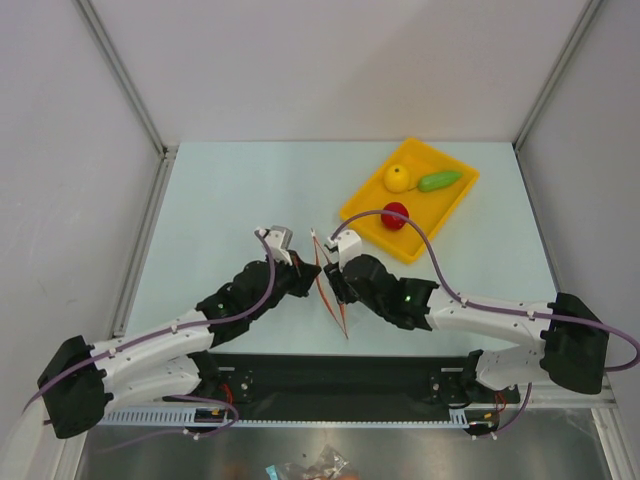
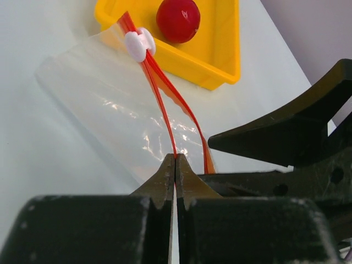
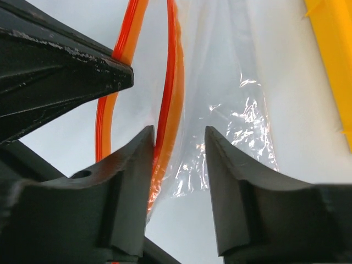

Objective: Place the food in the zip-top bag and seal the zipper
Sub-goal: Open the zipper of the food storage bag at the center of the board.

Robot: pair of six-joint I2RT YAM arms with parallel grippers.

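Observation:
The clear zip-top bag [image 2: 104, 104] is held above the table between my two grippers, its mouth parted. Its red-orange zipper [image 1: 330, 300] has a white slider [image 2: 139, 44] at the far end. My left gripper [image 2: 175, 158] is shut on one zipper strip [image 2: 159, 93]. My right gripper [image 3: 179, 146] is open and straddles the other strip [image 3: 171, 82], which touches its left finger [image 3: 135, 165]. In the top view the grippers [image 1: 310, 280] [image 1: 335, 280] face each other. The lemon [image 1: 397, 177], the green vegetable [image 1: 439, 181] and the red fruit [image 1: 395, 215] lie in the tray.
The yellow tray [image 1: 440, 215] stands at the back right, just beyond the bag; its corner shows in the left wrist view [image 2: 220, 60]. Grey walls and metal rails border the table on the left, back and right.

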